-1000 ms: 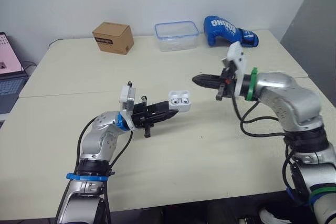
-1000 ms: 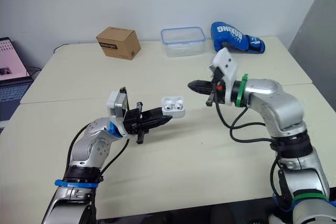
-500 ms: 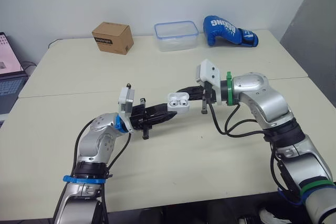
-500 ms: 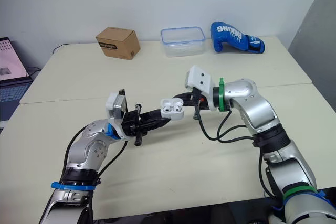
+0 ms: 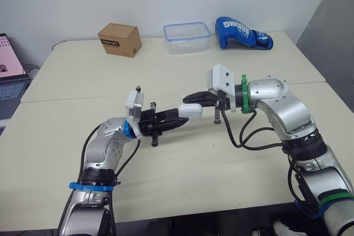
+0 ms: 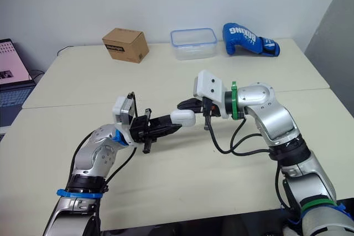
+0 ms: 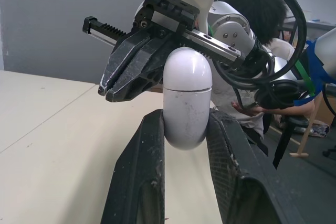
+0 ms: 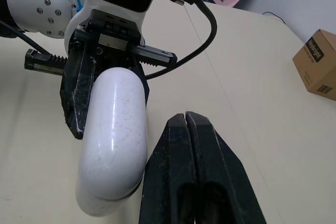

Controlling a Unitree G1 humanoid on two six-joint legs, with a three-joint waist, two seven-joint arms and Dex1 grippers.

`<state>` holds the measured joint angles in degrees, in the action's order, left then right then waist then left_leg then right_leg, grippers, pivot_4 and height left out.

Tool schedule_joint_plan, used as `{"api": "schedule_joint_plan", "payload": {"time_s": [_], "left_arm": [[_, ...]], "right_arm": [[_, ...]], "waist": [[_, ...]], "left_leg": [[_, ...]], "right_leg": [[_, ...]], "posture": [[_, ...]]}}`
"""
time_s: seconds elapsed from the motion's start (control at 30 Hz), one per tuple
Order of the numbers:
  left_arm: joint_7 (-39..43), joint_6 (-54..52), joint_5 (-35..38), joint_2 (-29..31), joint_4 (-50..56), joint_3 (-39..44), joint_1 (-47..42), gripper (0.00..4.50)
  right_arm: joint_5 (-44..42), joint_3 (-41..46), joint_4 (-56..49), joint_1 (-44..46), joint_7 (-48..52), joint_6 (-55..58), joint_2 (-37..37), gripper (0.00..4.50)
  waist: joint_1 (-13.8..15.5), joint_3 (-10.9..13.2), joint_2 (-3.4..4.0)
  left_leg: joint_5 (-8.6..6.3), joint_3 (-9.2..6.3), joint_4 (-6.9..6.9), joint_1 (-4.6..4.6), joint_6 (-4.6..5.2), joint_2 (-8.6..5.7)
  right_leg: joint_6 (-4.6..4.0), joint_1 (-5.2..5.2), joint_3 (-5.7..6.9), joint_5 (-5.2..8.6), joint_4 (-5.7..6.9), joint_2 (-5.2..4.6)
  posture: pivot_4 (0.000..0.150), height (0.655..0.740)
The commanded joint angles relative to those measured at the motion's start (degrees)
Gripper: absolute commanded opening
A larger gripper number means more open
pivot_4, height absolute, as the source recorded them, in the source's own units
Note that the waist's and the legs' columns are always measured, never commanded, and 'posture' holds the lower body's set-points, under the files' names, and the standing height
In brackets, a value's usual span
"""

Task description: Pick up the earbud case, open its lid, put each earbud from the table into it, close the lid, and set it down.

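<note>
Left claw (image 5: 178, 120) is clamping the earbud case (image 5: 191, 111) above the counter (image 5: 188, 169), lid shut. Right claw (image 5: 189, 98), pinched together and empty, is touching the case's top. Closing looks done; next, lowering the case gently.

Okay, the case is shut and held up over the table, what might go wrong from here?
1. The left tool grips the rounded earbud case only across its lower half, above the table, so it may slip or twist out during lowering.
2. The shut right tool sits right beside the lid; pulling away carelessly might nudge the case or pop the lid.
</note>
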<state>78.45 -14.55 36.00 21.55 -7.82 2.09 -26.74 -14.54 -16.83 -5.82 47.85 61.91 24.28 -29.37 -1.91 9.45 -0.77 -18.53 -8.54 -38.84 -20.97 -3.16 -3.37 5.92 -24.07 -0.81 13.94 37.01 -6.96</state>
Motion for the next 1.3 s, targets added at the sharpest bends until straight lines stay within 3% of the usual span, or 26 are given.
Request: {"api": "schedule_joint_plan", "payload": {"time_s": [0.03,0.37,0.57,0.83,1.07,1.3], "left_arm": [[-1.78,-0.38,0.34,0.58,-0.37,1.51,-0.9,0.8],[-5.85,-5.22,0.46,1.68,0.49,1.92,-1.5,0.8],[-8.73,-8.0,0.89,1.69,1.4,1.68,-2.28,0.8],[-25.05,-21.72,-6.48,0.48,-3.81,-2.79,-9.93,0.8],[-24.9,-31.12,-5.09,-1.65,-11.11,-3.01,-16.59,0.8],[-32.92,-37.16,-7.41,-5.29,-20.78,-1.69,-21.86,0.8]], "right_arm": [[-1.14,0.63,-4.68,0.0,1.03,-1.1,0.17,0.03],[4.57,-0.86,-4.78,-1.9,0.75,-9.46,-1.56,0.03],[10.35,1.71,3.31,1.03,-3.93,-10.91,-2.15,0.03],[0.85,10.73,2.26,-5.01,-0.26,7.18,-11.13,0.03],[-5.18,16.73,-3.01,-13.13,-3.21,15.02,-11.95,0.03],[-7.98,19.51,-7.85,-19.12,-5.15,18.77,-13.45,0.03]], "waist": [[0.0,0.0,0.0],[0.0,0.0,0.0],[0.01,0.0,0.0],[0.28,0.02,-0.04],[-0.09,0.02,-0.03],[0.43,0.03,-0.05]], "left_leg": [[0.0,0.0,0.0,0.0,0.0,0.0],[0.0,0.03,0.0,0.0,0.0,-0.01],[0.0,0.03,0.0,0.01,0.0,-0.01],[0.0,-0.05,0.0,-0.07,0.0,-0.06],[0.0,0.07,-0.02,-0.06,0.0,-0.04],[0.0,0.01,-0.06,-0.07,0.0,-0.08]], "right_leg": [[0.0,0.0,-0.01,0.0,0.0,0.0],[0.0,0.0,-0.02,0.0,0.01,0.0],[0.0,0.0,-0.02,0.0,0.01,0.0],[0.0,0.03,0.06,0.0,-0.07,-0.02],[0.0,-0.02,-0.03,0.0,0.03,-0.01],[0.01,0.03,0.02,0.0,-0.01,-0.03]], "posture": [[0.15,0.7307],[0.15,0.7307],[0.15,0.7307],[0.15,0.7307],[0.15,0.7307],[0.15,0.7307]]}}
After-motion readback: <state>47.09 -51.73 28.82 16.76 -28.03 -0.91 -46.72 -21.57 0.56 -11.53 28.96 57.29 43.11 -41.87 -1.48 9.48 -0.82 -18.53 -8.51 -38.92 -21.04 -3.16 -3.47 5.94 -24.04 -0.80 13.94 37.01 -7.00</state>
